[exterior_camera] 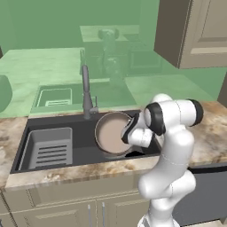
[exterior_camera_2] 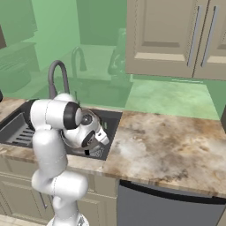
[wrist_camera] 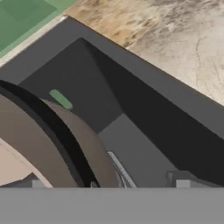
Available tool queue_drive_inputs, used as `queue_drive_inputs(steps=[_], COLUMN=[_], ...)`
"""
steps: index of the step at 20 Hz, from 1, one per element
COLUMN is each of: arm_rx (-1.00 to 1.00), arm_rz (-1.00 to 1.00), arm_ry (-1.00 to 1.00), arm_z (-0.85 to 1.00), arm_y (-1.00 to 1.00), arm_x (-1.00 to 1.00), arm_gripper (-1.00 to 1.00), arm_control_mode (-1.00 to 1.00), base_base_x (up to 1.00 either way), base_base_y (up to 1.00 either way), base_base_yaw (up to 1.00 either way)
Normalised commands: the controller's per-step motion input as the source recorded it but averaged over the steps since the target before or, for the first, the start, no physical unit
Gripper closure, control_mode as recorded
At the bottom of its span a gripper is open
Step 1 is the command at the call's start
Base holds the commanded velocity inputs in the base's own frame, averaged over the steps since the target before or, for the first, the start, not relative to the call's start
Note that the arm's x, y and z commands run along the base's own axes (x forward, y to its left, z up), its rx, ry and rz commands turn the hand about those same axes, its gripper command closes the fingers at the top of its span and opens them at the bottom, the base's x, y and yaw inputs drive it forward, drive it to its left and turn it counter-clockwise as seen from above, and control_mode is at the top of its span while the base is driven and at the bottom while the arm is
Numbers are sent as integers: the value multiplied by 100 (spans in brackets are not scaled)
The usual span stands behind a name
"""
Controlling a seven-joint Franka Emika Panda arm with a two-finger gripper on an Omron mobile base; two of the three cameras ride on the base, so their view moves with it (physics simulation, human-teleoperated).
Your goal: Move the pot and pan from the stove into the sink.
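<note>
Sitting in the right half of the sink (exterior_camera: 84, 141), the pot (exterior_camera: 111, 134) shows its beige inside, right by the faucet (exterior_camera: 87, 98). A grey rack (exterior_camera: 49, 148) fills the left end. The gripper (exterior_camera: 129, 133) hangs at the pot's right rim with its jaws spread wide, gripping nothing. Up close, the pot's brown wall (wrist_camera: 83, 144) curves past the dark basin wall, marbled counter (wrist_camera: 175, 39) beyond.
</note>
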Motion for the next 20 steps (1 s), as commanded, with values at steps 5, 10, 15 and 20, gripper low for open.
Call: queue_drive_inputs(steps=[5,10,15,20], arm_rx=[0,0,0,0], arm_rz=[-10,-5,-2,0], arm_ry=[4,3,-3,-7], arm_z=[98,99,92,94], arm_y=[14,13,4,4], arm_x=[0,-7,-31,-40], arm_gripper=[-100,-100,-100,-100], arm_control_mode=[-100,-100,-100,-100], base_base_x=[0,0,0,0], base_base_y=[0,0,0,0], base_base_yaw=[0,0,0,0])
